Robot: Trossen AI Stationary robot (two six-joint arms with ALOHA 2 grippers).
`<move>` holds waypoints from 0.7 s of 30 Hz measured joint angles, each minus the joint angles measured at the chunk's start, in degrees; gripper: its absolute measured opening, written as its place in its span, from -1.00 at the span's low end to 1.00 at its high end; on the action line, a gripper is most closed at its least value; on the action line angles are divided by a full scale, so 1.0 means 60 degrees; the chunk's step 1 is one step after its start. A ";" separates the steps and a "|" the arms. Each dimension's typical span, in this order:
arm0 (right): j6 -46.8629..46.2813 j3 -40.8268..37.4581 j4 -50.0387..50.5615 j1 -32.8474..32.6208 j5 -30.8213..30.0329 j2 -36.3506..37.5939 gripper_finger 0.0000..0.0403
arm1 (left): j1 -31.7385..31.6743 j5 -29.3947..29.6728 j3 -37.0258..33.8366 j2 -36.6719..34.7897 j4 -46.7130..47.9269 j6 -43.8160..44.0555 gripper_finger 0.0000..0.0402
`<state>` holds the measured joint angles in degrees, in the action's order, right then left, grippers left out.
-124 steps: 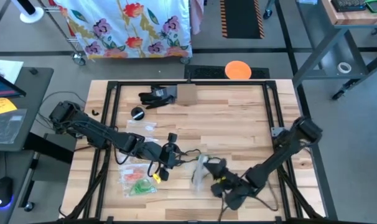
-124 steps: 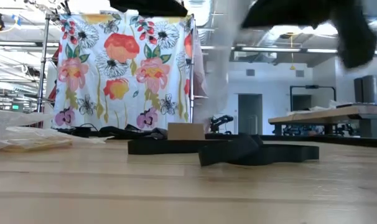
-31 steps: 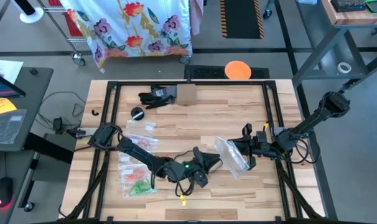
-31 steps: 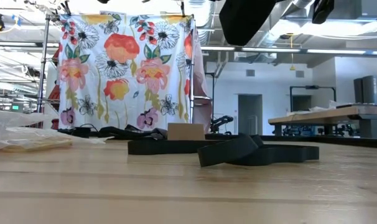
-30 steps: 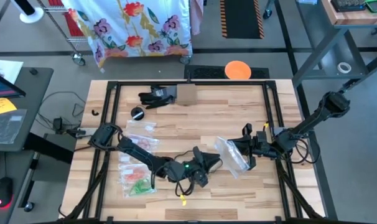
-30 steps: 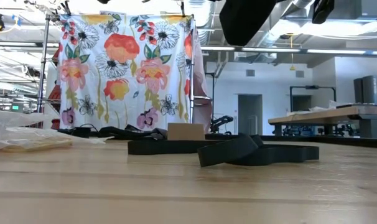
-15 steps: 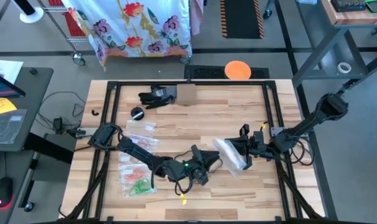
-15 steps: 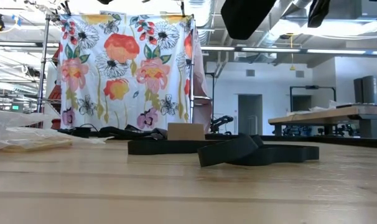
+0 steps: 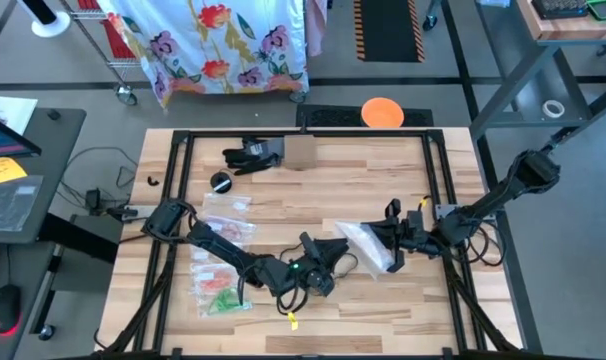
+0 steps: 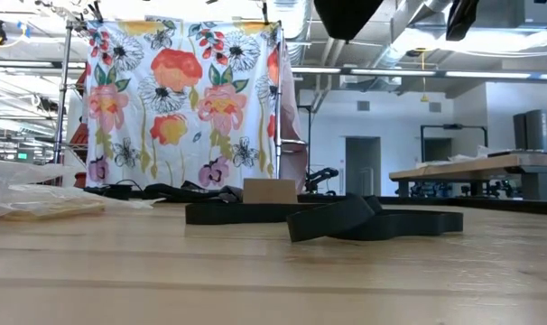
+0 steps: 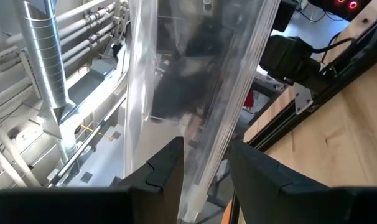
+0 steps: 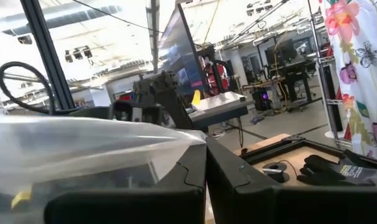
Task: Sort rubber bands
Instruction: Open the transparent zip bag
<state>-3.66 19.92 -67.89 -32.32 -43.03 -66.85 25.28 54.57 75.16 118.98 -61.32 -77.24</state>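
Where the two arms meet over the middle of the surface's near half, a clear plastic bag (image 9: 364, 244) hangs between them. Right claw (image 9: 390, 243) pinched fully shut on the bag's edge; the wrist view confirms plastic clamped between its fingers (image 12: 176, 180). Left claw (image 9: 320, 262) partly open, the bag's film running down between its two fingers (image 11: 163, 174); cannot tell if it truly grips.

Change since a second ago: bag and right claw have shifted slightly toward the left arm, bag now lying flatter and closer to the left claw. Left arm barely moved.

Rubber bands (image 9: 221, 290): red, orange and green ones sit in clear bags near the surface's near-left corner.

No legible writing or brand marks anywhere.
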 joint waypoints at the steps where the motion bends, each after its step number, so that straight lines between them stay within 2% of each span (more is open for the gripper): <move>1: -0.0040 0.0001 0.0046 0.0000 -0.0002 0.0000 -1.00 | 0.0015 0.0007 0.0000 0.0000 0.0002 -0.0002 -0.40; 21: -0.0149 0.0001 0.0553 0.0000 -0.0098 0.0000 -1.00 | 0.0444 0.0814 0.0000 0.0000 -0.0991 -0.1085 -0.40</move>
<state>-4.56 19.92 -64.57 -32.32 -43.62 -66.85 27.94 59.45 75.16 118.98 -67.26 -83.76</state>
